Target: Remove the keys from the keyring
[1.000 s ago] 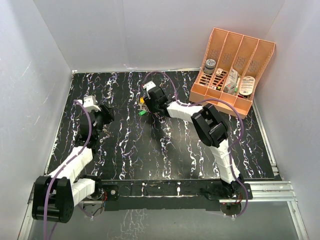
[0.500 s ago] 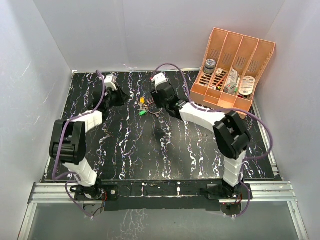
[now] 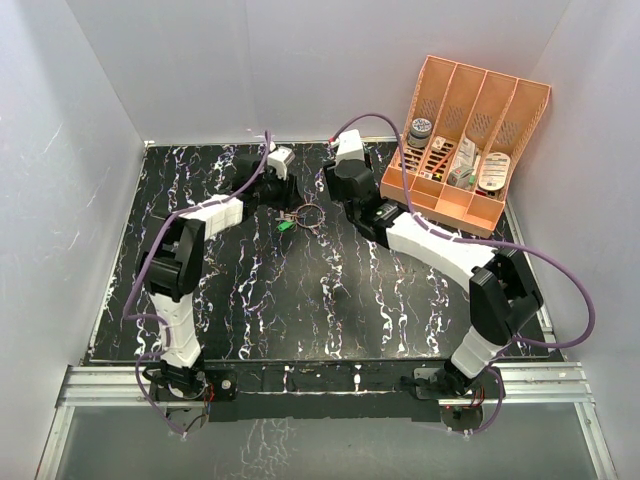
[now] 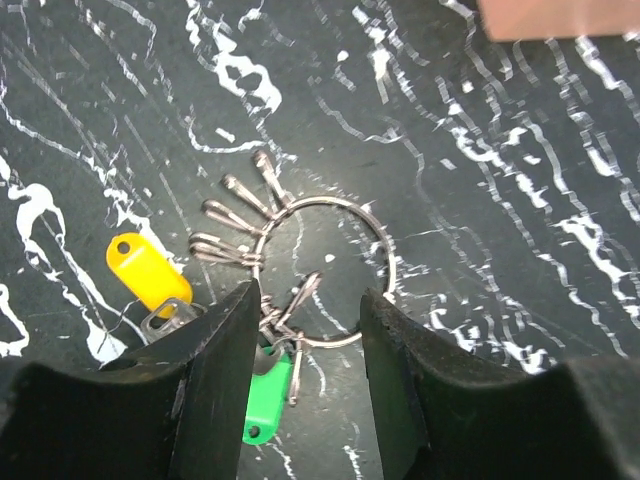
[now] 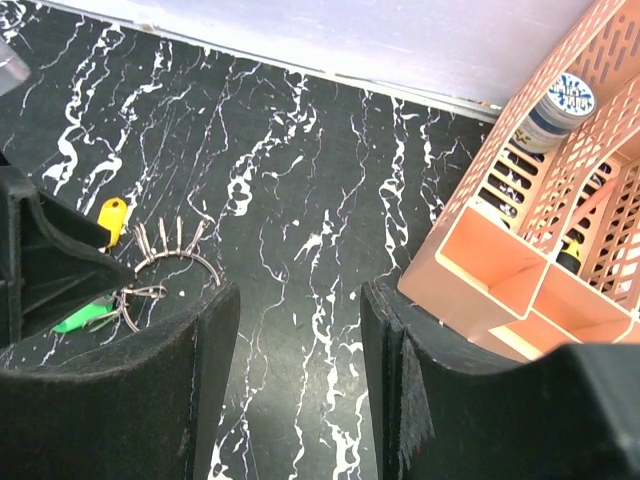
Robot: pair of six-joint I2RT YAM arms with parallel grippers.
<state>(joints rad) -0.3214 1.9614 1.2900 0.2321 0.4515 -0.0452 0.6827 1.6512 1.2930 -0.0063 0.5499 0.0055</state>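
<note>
The keyring [image 4: 325, 270] is a thin silver loop lying flat on the black marbled table; it also shows in the top view [image 3: 309, 215] and the right wrist view [image 5: 172, 262]. Several silver clips hang on it. A yellow-orange key [image 4: 147, 275] and a green key [image 4: 264, 396] lie at its left side, still on it. My left gripper [image 4: 312, 330] is open, its jaws by the ring's far left side, above the table. My right gripper [image 5: 298, 340] is open and empty, to the right of the ring, over bare table.
An orange slotted organiser [image 3: 462, 140] with small items stands at the back right, close to the right gripper [image 5: 520, 250]. White walls enclose the table on three sides. Both arms reach to the far middle of the table.
My left gripper has swung from the left side of the table over to the keyring. My right gripper has drawn back from the ring toward the organiser.
</note>
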